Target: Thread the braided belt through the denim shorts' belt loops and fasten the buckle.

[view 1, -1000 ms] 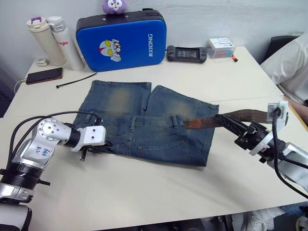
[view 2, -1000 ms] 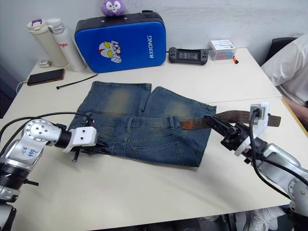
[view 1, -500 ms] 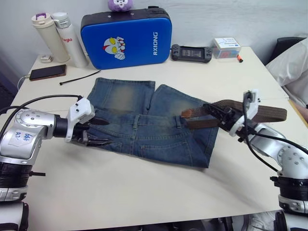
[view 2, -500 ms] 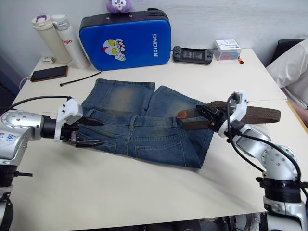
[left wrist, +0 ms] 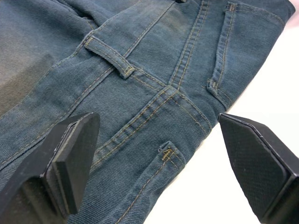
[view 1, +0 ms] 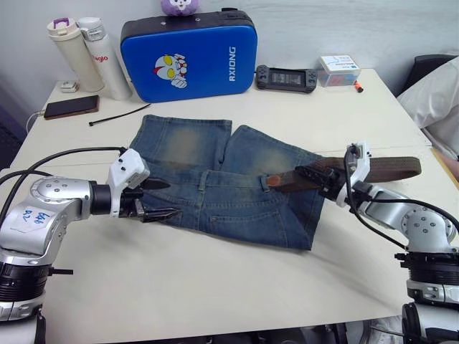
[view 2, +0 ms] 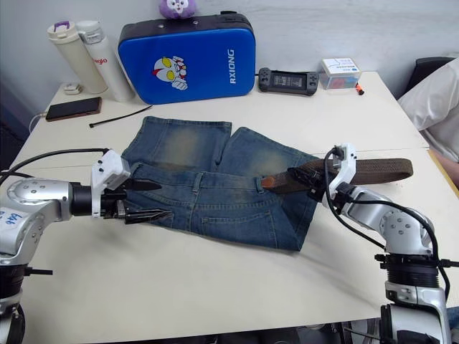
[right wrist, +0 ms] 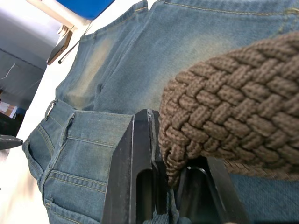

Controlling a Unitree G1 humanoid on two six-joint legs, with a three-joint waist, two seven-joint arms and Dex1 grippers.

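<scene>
The denim shorts (view 1: 215, 179) lie flat mid-table, waistband toward me. My left gripper (view 1: 166, 198) is open, its fingers (left wrist: 74, 158) spread wide just above the waistband's left end, where two belt loops (left wrist: 110, 57) show. My right gripper (view 1: 324, 177) is shut on the braided belt (view 1: 380, 166) over the shorts' right edge. The belt's reddish-brown tip (view 1: 278, 180) rests on the waistband beside a belt loop (view 1: 264, 180), and the rest trails right across the table. In the right wrist view the woven belt (right wrist: 224, 112) sits between the fingers. The buckle is hidden.
A blue case (view 1: 190, 54) and two bottles (view 1: 86, 54) stand at the back. A phone (view 1: 70, 107), black cable tie (view 1: 115, 116), game controller (view 1: 285, 77) and small box (view 1: 335, 69) lie near them. A person in white (view 1: 437, 93) sits at the right edge.
My left gripper has opened wide at the waistband's left end. My right gripper, still shut on the belt, has swung nearer the shorts, and the belt lies straighter. The camera has shifted.
</scene>
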